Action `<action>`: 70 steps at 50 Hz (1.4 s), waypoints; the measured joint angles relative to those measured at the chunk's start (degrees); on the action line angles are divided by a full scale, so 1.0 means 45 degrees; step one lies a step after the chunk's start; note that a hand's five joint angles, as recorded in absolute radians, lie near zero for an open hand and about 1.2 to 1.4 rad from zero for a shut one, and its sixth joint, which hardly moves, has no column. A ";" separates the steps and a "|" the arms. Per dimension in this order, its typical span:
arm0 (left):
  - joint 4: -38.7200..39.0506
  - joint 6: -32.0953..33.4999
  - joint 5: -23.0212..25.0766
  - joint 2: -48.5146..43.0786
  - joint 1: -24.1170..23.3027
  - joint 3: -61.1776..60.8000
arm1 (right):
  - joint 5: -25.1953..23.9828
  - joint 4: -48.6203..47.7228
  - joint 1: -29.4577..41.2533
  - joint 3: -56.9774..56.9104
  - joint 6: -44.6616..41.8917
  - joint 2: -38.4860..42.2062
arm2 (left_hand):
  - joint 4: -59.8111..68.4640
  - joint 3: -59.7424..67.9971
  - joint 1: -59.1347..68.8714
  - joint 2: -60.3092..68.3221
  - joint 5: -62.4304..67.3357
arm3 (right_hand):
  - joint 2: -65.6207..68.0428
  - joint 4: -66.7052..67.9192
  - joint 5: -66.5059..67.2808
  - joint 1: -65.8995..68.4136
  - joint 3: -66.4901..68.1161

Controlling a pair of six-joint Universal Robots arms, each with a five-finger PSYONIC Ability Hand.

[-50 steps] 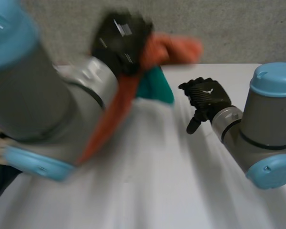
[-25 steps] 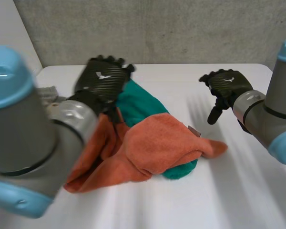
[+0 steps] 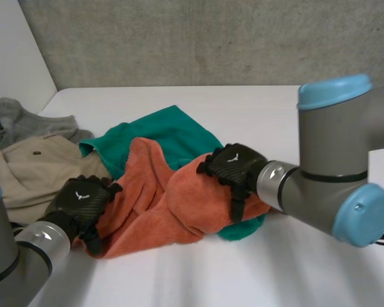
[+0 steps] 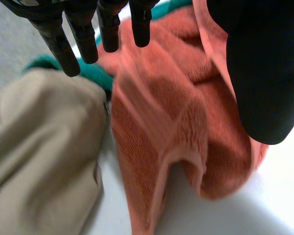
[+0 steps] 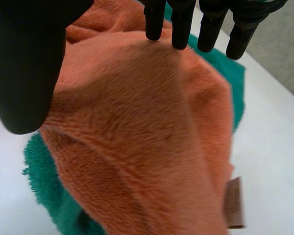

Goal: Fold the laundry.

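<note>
A crumpled orange towel (image 3: 173, 204) lies in a heap on top of a green towel (image 3: 163, 134) in the middle of the white table (image 3: 294, 268). My left hand (image 3: 83, 199) hovers at the orange towel's near left edge, open, with straight fingers (image 4: 59, 39) and the thumb spread over the orange towel (image 4: 186, 117). My right hand (image 3: 233, 167) rests over the heap's right side, also open. Its fingers (image 5: 179, 24) reach across the orange towel (image 5: 147, 122), the thumb held apart. A small brown tag (image 5: 233, 203) sticks out of the towel's edge.
A beige garment (image 3: 32, 166) lies at the table's left, right beside my left hand, and appears as the beige garment (image 4: 39, 156) in the left wrist view. A grey garment (image 3: 19, 121) sits behind it. A grey wall stands behind the table.
The left hand let go of the orange towel, which dropped onto the green one, then came down to its near left edge. The right hand moved left onto the heap.
</note>
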 measured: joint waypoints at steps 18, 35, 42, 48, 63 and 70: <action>0.0837 0.1680 -0.0277 -0.3322 -0.0169 0.3371 | 0.1065 -0.3800 -0.0223 0.0946 0.1096 -0.1312 | 1.2760 1.2473 1.2110 1.2581 1.1794 | 1.1510 1.1946 1.0931 1.0199 1.1605; 0.0859 -0.1725 -0.1209 -0.0279 -0.4110 0.8887 | 0.1342 -0.4273 -0.3391 0.1246 0.1447 -0.6200 | 1.2795 1.2487 1.2110 1.2601 1.1794 | 1.1510 1.1961 1.1140 1.0199 1.1732; 0.0965 -0.2076 -0.0897 -0.2028 -0.5522 0.9027 | 0.0980 -0.3055 -0.4244 0.2123 0.0229 -0.6096 | 1.2787 1.2493 1.2102 1.2610 1.1789 | 1.1510 1.1993 1.1140 1.0199 1.1732; 0.1251 -0.2158 -0.0269 -0.4587 -0.6241 0.8999 | 0.1813 -0.2766 -0.4590 0.3258 -0.1101 -0.4751 | 0.3171 0.3187 0.2469 0.2971 0.2862 | 1.1510 1.1995 1.1140 1.0199 1.1793; 0.1304 -0.1896 -0.0317 -0.3475 -0.5527 0.6500 | 0.3855 -0.5350 -0.5819 0.3947 -0.1494 -0.2359 | 0.0004 -0.0004 -0.0014 0.0010 -0.0001 | 1.1510 1.1995 1.1140 1.0199 1.1793; 0.1661 -0.1067 -0.0960 -0.2795 -0.5226 0.4788 | 0.4406 -0.6429 -0.6350 0.3437 -0.1346 -0.1614 | 0.0005 -0.0004 -0.0014 0.0010 -0.0001 | 1.1510 1.1995 1.1140 1.0199 1.1793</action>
